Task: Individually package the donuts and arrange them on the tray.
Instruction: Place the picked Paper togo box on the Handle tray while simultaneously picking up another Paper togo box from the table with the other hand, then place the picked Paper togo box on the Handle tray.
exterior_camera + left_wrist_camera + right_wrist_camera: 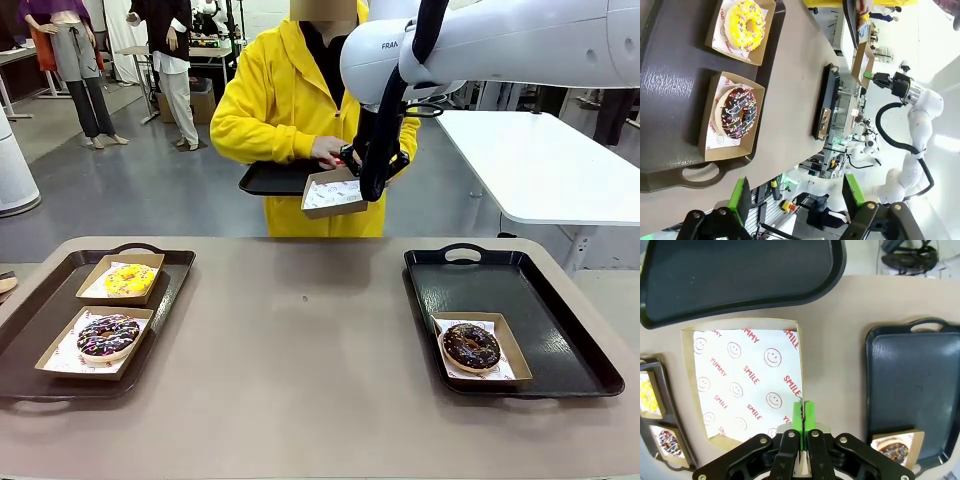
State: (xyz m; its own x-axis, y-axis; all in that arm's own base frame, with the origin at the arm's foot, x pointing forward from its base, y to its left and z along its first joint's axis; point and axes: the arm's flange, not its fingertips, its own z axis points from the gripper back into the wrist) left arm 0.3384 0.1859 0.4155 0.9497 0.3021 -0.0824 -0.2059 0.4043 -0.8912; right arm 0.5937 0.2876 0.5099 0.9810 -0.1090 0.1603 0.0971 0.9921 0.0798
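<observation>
My right gripper (pixel 371 188) (pixel 803 412) is shut on the rim of an empty paper-lined box (pixel 334 194) (pixel 747 384). It holds the box in the air beside the person's hand (pixel 327 150). A yellow donut (pixel 130 279) (pixel 746 25) and a sprinkled chocolate donut (pixel 108 335) (pixel 738 113) each lie in a box on the left tray (pixel 30 330). On the right tray (pixel 555 330) a dark chocolate donut (pixel 471 346) (pixel 892 449) sits in its box. Off the left tray my left gripper (pixel 797 200) stands open, with nothing between its fingers.
The person in a yellow coat holds a small black tray (pixel 278 178) (pixel 740 275) just behind the lifted box, past the table's far edge. Bare tabletop (pixel 300 340) lies between the two trays. A white table (pixel 540 160) stands at the back right.
</observation>
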